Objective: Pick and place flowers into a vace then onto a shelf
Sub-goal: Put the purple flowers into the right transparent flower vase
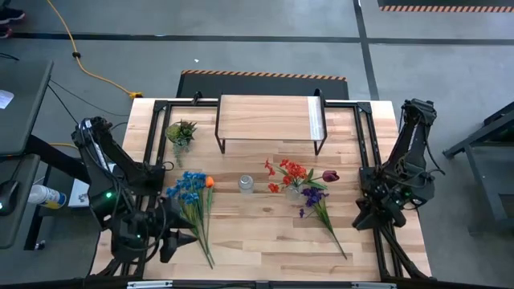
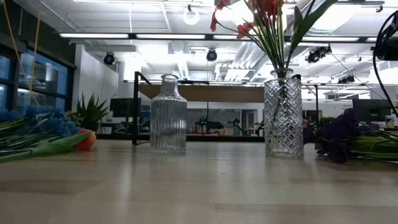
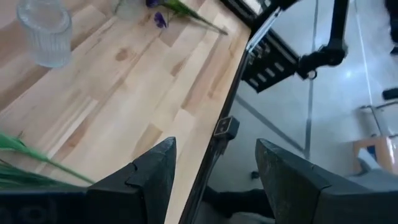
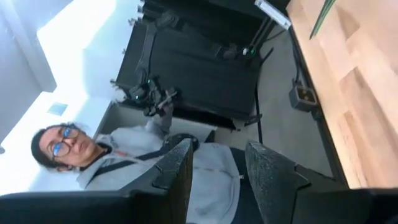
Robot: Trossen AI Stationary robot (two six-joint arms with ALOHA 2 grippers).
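Observation:
The blue flowers with one orange bloom [image 1: 193,193] lie flat on the table's left half, stems [image 3: 25,163] toward the near edge. Red flowers [image 1: 287,172] stand in a diamond-cut glass vase [image 2: 283,115]. Purple flowers [image 1: 317,197] lie beside it. An empty ribbed glass vase [image 1: 246,185] stands at mid-table. The shelf [image 1: 269,120] stands at the far side. My left gripper [image 1: 183,237] hovers open just left of the blue flowers' stems, nothing between its fingers [image 3: 155,171]. My right gripper [image 4: 217,168] is open over the table's right side [image 1: 365,217].
A small spiky potted plant [image 1: 181,132] stands at the far left, beside the shelf. Black frame rails [image 1: 365,136] run along the table's sides. A person [image 4: 93,155] sits beyond the table's near edge. Bare wood lies between the vases and the near edge.

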